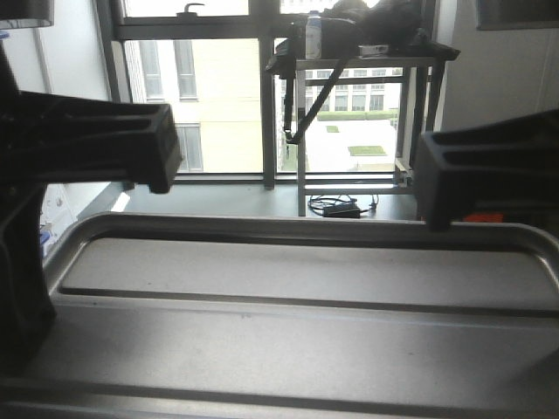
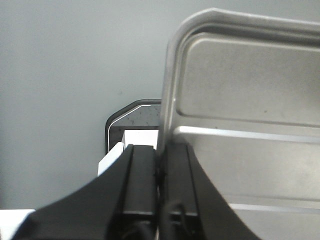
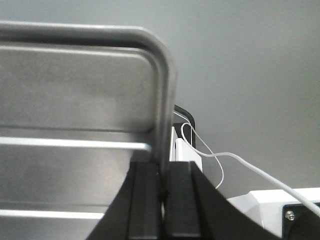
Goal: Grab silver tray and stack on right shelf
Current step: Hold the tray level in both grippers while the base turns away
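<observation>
The silver tray (image 1: 306,288) fills the lower half of the front view, held up level, its two raised ridges running across. My left gripper (image 2: 161,150) is shut on the tray's left rim (image 2: 167,100). My right gripper (image 3: 162,167) is shut on the tray's right rim (image 3: 164,100). In the front view the left gripper (image 1: 162,179) and right gripper (image 1: 437,214) show as black blocks at the tray's two ends. The right shelf is out of view.
A window (image 1: 218,96) with a dark frame lies ahead, and a metal frame table (image 1: 358,61) with clutter on top. Cables (image 1: 341,208) lie on the floor. A white cable (image 3: 225,157) and white box (image 3: 270,205) show beneath the right wrist.
</observation>
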You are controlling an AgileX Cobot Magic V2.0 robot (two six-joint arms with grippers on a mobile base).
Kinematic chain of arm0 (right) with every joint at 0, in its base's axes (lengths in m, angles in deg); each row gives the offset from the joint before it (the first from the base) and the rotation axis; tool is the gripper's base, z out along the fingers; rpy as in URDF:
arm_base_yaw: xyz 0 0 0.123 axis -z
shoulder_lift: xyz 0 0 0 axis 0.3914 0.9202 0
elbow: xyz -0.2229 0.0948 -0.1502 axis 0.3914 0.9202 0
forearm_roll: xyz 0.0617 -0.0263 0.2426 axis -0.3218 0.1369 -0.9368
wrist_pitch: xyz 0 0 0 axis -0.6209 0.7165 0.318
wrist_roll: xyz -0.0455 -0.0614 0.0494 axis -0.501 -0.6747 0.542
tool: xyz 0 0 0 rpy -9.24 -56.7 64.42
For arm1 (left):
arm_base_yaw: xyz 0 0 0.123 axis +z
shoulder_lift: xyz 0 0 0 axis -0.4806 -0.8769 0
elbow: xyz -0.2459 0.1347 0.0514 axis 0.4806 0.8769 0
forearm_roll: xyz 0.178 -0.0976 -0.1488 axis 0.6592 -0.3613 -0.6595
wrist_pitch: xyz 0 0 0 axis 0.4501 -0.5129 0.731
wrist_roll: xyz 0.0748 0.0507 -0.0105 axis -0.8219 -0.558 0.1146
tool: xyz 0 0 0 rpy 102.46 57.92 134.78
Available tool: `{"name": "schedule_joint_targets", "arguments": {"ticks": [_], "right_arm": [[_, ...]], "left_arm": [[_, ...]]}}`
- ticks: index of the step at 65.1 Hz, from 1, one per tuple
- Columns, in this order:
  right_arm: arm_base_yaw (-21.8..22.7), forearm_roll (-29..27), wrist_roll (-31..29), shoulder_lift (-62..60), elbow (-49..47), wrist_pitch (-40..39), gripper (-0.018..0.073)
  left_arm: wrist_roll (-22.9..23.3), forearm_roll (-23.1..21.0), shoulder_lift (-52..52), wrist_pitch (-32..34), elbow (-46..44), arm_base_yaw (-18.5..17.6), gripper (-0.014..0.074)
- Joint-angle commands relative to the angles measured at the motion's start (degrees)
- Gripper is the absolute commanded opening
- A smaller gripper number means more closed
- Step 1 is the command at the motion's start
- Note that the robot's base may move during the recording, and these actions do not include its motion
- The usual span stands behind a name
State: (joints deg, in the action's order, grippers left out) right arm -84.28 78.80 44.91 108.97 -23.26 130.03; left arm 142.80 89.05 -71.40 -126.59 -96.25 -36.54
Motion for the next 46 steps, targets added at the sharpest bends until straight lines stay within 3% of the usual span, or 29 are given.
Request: {"name": "schedule_joint_targets", "arguments": {"ticks": [1,46], "right_arm": [[-0.1,1.8,-0.4,-1.3,-1.4,8.0,0.0059],[-0.1,1.9,-0.4,-1.3,-1.4,7.9,0.0059]], "left_arm": [[0.8,2.9,1.5,-2.2,-1.5,0.0,-0.0099],[0.8,3.4,1.5,-2.2,-1.5,0.0,-0.0099]]}}
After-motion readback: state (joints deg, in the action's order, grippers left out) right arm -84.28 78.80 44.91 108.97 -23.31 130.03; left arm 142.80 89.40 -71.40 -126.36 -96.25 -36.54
